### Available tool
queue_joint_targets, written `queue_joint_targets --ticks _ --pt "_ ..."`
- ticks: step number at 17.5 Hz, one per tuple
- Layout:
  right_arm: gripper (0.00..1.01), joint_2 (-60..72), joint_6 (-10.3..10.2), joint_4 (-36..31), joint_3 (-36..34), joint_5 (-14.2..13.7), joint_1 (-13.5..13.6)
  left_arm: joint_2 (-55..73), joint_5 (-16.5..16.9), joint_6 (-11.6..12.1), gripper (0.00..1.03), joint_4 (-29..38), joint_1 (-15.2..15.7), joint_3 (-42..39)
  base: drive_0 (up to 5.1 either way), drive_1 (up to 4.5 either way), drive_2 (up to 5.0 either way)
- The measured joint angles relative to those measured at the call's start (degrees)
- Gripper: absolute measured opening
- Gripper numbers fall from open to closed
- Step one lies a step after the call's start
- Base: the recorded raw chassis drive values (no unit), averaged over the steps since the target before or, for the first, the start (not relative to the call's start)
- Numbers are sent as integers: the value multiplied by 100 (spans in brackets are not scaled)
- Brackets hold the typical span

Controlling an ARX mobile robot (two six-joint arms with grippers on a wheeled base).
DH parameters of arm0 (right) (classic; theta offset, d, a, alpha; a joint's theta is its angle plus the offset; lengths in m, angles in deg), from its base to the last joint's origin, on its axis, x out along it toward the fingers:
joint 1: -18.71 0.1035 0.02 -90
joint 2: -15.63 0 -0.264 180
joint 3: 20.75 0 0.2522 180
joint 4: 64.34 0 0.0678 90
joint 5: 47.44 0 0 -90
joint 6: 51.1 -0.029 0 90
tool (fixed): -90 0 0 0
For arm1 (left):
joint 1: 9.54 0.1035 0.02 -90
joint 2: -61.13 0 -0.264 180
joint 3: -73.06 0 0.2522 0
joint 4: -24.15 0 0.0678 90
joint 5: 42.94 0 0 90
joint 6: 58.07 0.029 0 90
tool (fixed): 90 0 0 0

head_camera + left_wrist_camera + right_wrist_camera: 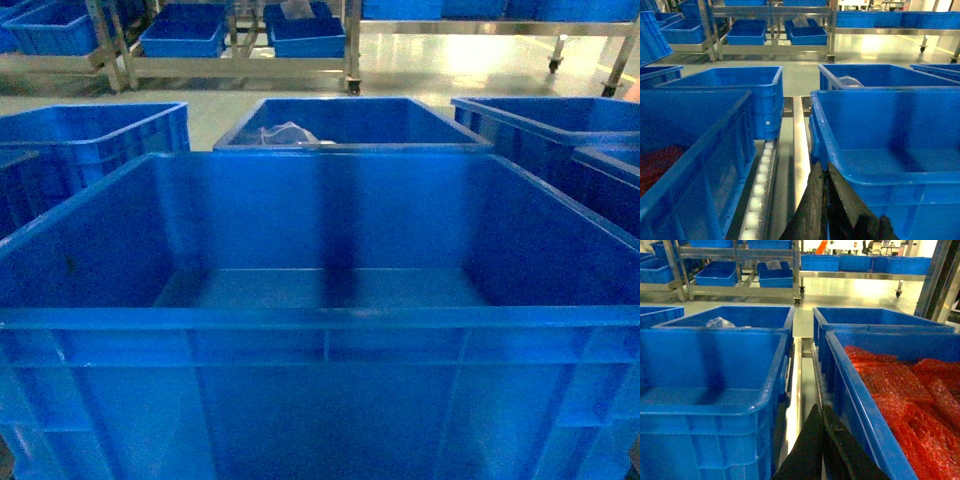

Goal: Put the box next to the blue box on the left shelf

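Note:
The box (320, 318) is a large bright-blue crate, empty, filling the front of the head view; neither gripper shows there. In the left wrist view my left gripper (820, 167) is shut, its dark fingertips (812, 200) pressed together against the near left corner of the box (890, 150). In the right wrist view my right gripper (820, 408) is shut with nothing between its fingers, sitting in the narrow gap to the right of the box (705, 375). To the left stands another blue box (695, 150) holding something red.
Right of the gap is a blue crate (900, 390) full of red material. A roller track (760, 185) and a metal rail (800, 145) run between the crates. Behind stands a crate (350, 125) holding a white bag (285, 133), flanked by others. Shelving carts (230, 40) line the back.

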Motion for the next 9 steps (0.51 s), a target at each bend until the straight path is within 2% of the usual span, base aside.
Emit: queue_joint_targets --ticks 5,6,9 --pt "2 0 0 -2 0 9 0 0 2 0 2 35 0 0 0 0 0" --pt "10 0 7 -2 0 9 0 0 2 -4 2 35 0 0 0 0 0" --pt "41 0 7 -2 0 9 0 0 4 0 32 35 0 0 0 0 0"
